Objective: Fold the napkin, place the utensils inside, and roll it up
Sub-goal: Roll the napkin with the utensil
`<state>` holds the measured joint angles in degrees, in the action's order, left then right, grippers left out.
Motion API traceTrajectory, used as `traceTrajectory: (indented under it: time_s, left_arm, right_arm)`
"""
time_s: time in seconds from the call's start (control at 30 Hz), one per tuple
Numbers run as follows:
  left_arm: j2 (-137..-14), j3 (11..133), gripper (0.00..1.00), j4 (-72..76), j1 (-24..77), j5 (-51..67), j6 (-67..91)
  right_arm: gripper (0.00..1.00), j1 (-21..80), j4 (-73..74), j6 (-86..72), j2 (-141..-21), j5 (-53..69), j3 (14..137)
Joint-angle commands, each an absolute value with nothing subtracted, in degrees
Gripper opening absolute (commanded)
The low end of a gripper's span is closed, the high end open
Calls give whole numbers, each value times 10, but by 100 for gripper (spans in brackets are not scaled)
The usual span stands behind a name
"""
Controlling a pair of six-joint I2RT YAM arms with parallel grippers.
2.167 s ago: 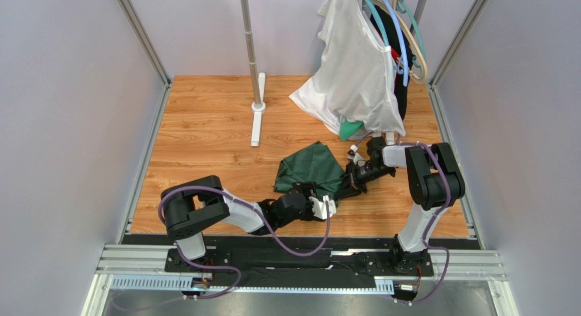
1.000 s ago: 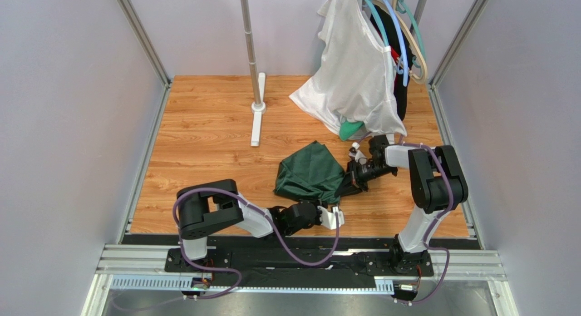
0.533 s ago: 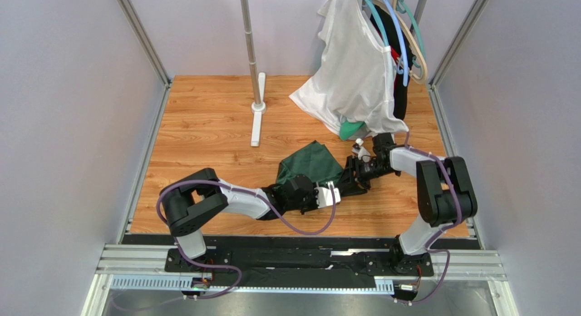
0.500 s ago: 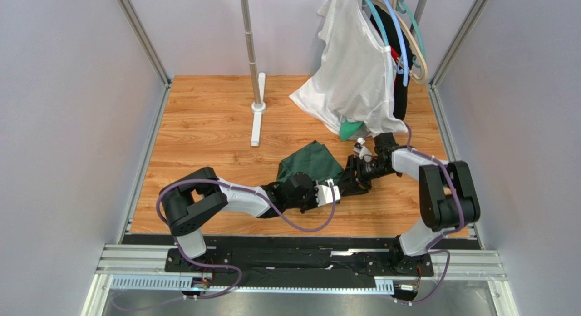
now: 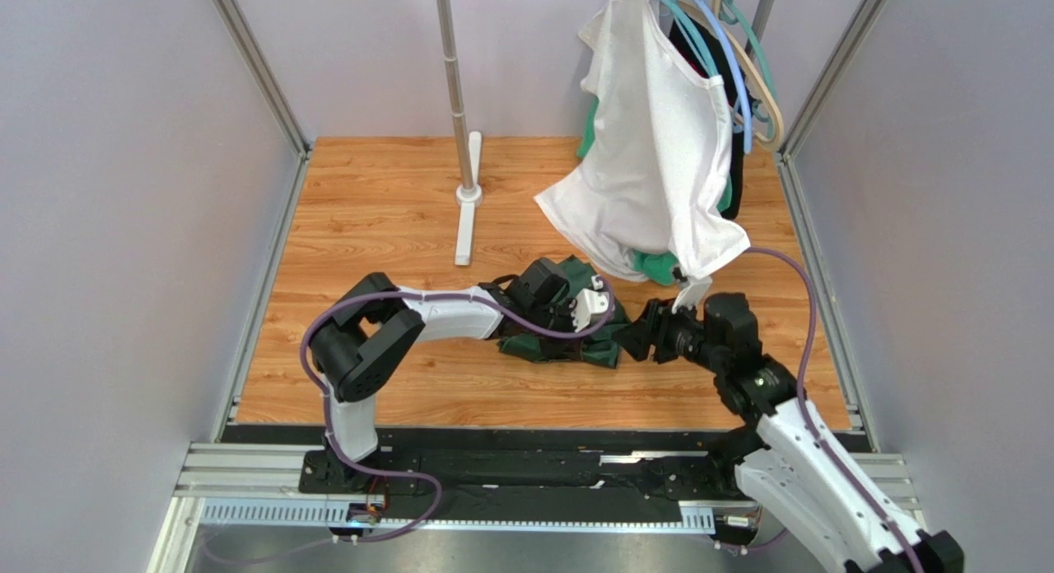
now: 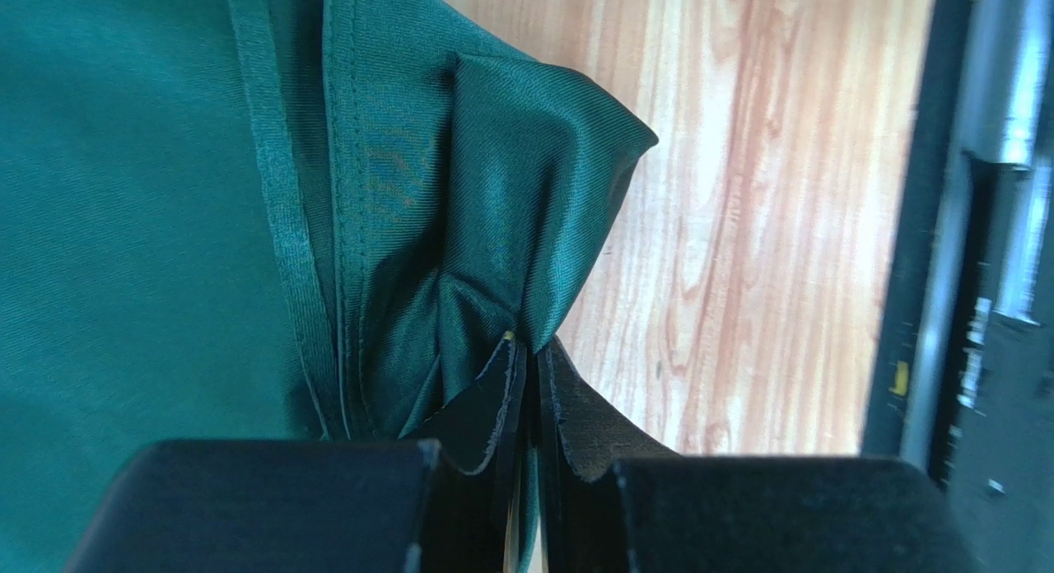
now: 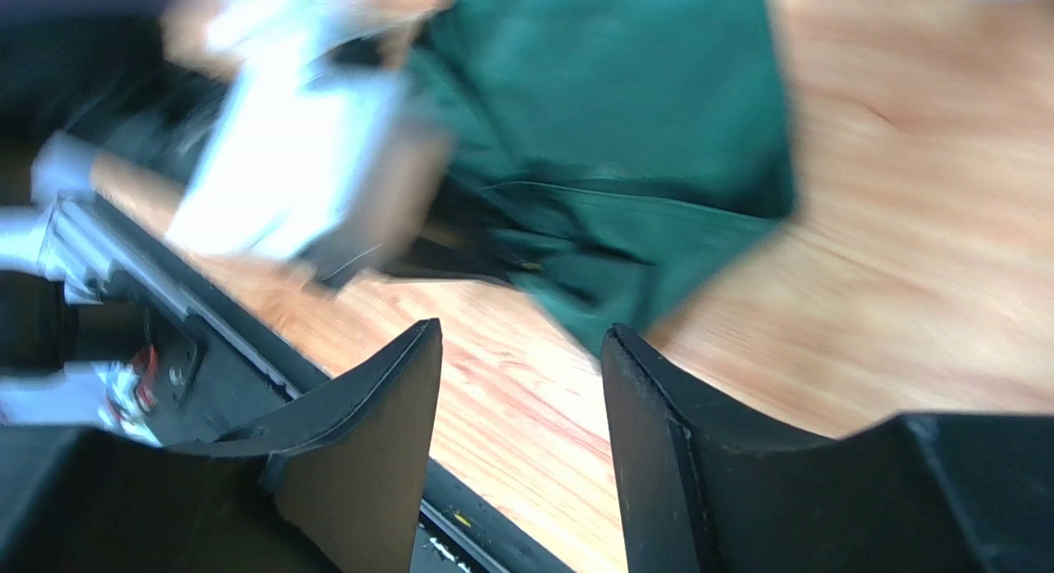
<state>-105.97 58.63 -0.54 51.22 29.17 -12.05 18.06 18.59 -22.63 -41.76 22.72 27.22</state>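
Note:
The napkin (image 5: 591, 348) lies bunched on the wooden table (image 5: 371, 215), a dark green cloth partly hidden under my left arm. My left gripper (image 5: 572, 316) rests on it and is shut on a pinched, hemmed fold of the napkin (image 6: 149, 203), gripper (image 6: 532, 351). My right gripper (image 5: 637, 335) stands open just right of the cloth, apart from it. In the right wrist view the gripper (image 7: 520, 338) has only bare wood between its fingers, with the napkin (image 7: 619, 141) ahead. The utensils are out of view.
A white garment (image 5: 656, 141) hangs on hangers at the back right, a brighter green garment (image 5: 650, 267) under its hem. A metal stand pole (image 5: 455, 92) rises from a white base (image 5: 467, 227). Grey walls close both sides. A black rail (image 5: 557, 456) runs along the near edge.
My right gripper opened, let go of the napkin and rose. My left gripper closed on a fold of the napkin. The white garment swung.

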Motion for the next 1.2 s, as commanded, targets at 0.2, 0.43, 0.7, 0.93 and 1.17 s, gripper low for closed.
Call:
traceTrajectory:
  time_s: [0.2,0.43,0.7,0.93,1.17]
  left_arm:
    - [-1129,681,11,-216,450,477,-112]
    - [-1136,707,11,-267,432,518,-115]
    - [-1160,743,9,-353,419,542,-139]
    - [-1178,765,10,-395,412,553,-154]
    - [-1175,768,9,-417,403,557,-161]
  right_arm:
    - [55,526,34,-142,-329,-141,207]
    - [55,650,14,-23,-517,-267,265]
    - [55,720,18,51,-645,-289,314]
    - [55,725,32,61,-675,-257,314]
    - [57,726,32,58,-736,-238,330]
